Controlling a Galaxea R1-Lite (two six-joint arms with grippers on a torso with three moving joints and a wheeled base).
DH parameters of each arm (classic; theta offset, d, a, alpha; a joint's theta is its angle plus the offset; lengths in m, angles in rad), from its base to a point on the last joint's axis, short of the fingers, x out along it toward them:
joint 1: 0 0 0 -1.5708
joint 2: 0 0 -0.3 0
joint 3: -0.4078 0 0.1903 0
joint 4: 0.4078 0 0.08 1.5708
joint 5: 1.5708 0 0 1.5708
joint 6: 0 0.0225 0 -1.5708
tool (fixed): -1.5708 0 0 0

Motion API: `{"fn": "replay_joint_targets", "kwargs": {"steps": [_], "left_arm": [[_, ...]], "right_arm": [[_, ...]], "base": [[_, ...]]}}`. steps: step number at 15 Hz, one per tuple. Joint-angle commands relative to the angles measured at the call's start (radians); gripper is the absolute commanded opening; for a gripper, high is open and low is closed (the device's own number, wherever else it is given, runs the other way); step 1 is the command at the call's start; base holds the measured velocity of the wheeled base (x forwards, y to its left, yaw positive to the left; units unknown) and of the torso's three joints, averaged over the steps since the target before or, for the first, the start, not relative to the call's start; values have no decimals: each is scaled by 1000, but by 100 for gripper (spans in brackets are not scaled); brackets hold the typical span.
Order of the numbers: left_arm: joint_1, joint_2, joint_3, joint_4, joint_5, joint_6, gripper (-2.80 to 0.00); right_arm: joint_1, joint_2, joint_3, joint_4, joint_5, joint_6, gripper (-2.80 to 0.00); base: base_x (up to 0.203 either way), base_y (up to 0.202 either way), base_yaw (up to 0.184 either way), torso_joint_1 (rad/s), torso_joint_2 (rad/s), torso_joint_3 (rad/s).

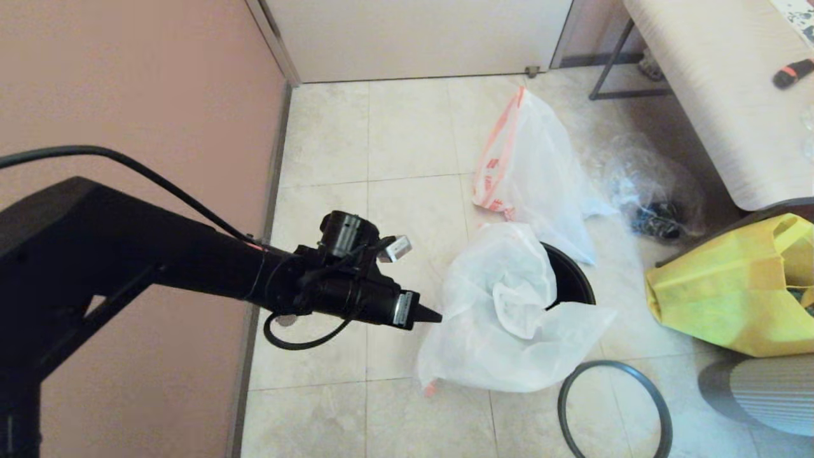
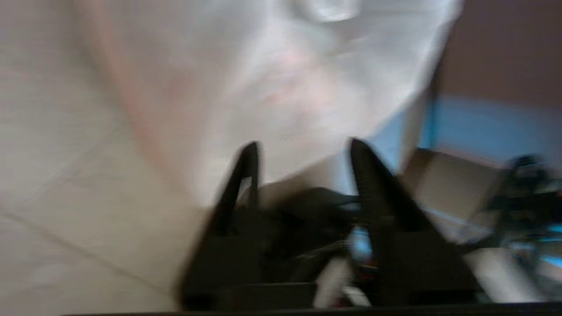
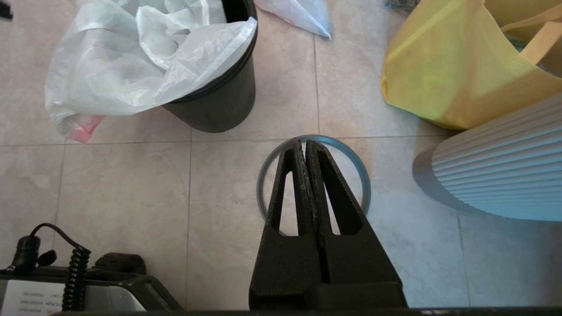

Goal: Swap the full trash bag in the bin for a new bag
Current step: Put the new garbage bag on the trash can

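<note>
The black bin (image 1: 575, 280) (image 3: 219, 101) stands on the tiled floor. The new bag (image 1: 509, 305) (image 3: 145, 57), thin and white, is draped loosely over its mouth and hangs down its left side. My left gripper (image 1: 432, 314) (image 2: 303, 145) hovers just left of this bag, open, with the bag (image 2: 281, 79) right before its fingertips. The full trash bag (image 1: 534, 165), with an orange band, lies behind the bin. The dark grey rim ring (image 1: 562, 401) (image 3: 365, 184) lies flat on the floor in front. My right gripper (image 3: 303, 142) hangs shut above the ring, holding nothing.
A clear bag with dark items (image 1: 655, 191) lies right of the full bag. A yellow fabric tote (image 1: 731, 286) and a ribbed pale object (image 1: 769, 388) stand at the right. A table (image 1: 718, 83) stands at the back right, and a pink wall (image 1: 127, 95) runs along the left.
</note>
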State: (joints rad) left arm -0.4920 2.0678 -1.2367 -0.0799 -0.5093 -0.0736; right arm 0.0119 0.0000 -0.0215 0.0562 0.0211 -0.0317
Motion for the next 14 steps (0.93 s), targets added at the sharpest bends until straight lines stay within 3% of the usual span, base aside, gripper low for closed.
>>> {"fn": "replay_joint_targets", "kwargs": {"steps": [1, 6, 8, 14], "left_arm": [[52, 62, 73, -106, -9, 77, 0], [105, 219, 166, -354, -18, 262, 0], [111, 275, 187, -480, -17, 281, 0], [77, 309, 183, -524, -18, 308, 0]], "right_arm": [[0, 2, 0, 1, 0, -1, -280], [0, 2, 0, 1, 0, -1, -280], [0, 2, 0, 1, 0, -1, -280], [0, 2, 0, 1, 0, -1, -280]], "base": [[0, 0, 0, 0, 0, 0], [0, 0, 0, 0, 0, 0], [0, 0, 0, 0, 0, 0], [0, 0, 0, 0, 0, 0]]}}
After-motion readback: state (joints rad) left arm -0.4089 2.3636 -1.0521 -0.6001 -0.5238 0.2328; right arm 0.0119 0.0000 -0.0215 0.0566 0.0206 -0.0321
